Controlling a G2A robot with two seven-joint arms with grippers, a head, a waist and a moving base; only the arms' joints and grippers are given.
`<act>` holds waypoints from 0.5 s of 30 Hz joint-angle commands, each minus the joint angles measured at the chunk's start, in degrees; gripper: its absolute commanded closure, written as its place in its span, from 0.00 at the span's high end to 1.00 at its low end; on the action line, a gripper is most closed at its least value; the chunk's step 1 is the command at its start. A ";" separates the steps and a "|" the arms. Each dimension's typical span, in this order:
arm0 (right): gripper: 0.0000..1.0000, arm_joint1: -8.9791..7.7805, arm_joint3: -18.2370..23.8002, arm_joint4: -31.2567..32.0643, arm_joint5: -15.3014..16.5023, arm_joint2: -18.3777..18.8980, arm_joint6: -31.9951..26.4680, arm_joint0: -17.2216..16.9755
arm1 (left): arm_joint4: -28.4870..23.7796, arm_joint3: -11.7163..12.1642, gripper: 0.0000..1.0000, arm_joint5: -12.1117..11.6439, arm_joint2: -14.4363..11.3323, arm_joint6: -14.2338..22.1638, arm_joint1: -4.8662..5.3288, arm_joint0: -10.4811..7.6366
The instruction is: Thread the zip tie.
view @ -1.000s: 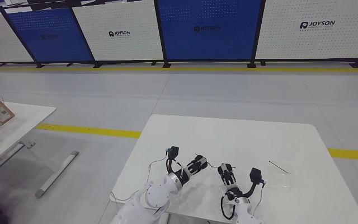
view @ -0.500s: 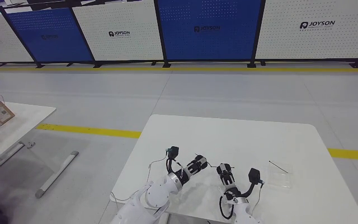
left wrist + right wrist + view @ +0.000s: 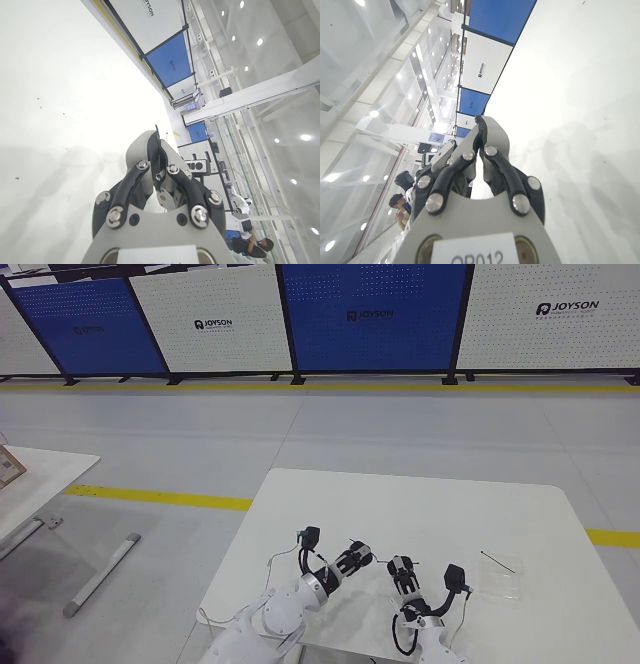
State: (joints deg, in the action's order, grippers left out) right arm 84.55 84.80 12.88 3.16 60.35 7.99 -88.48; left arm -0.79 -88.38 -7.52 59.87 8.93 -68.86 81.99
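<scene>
Two hands sit side by side over the near surface [image 3: 420,504]: left hand [image 3: 159,139] pinches the zip tie [image 3: 157,132], right hand [image 3: 480,124] pinches it too, fingers pressed tight.

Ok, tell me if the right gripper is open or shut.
Shut: the right gripper has its fingers clamped on the black zip tie, whose end pokes out past their tips.

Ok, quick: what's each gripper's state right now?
Left gripper: closed on the zip tie.
Right gripper: closed on the zip tie as well.
</scene>
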 commanded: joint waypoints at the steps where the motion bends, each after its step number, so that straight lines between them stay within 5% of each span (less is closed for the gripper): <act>1: 0.00 0.00 0.00 0.00 0.00 0.00 0.00 0.00 | -0.79 -0.04 0.00 -0.14 -0.01 -0.35 -0.09 0.06; 15: 0.00 -0.02 0.27 -0.09 -0.02 0.16 -0.30 0.00 | -1.47 -0.09 0.00 -0.19 -0.25 -0.80 -0.22 0.15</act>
State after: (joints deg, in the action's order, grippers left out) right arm 84.54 84.93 12.85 3.16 60.44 7.83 -88.48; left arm -2.01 -88.46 -7.66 59.71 8.26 -69.03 82.12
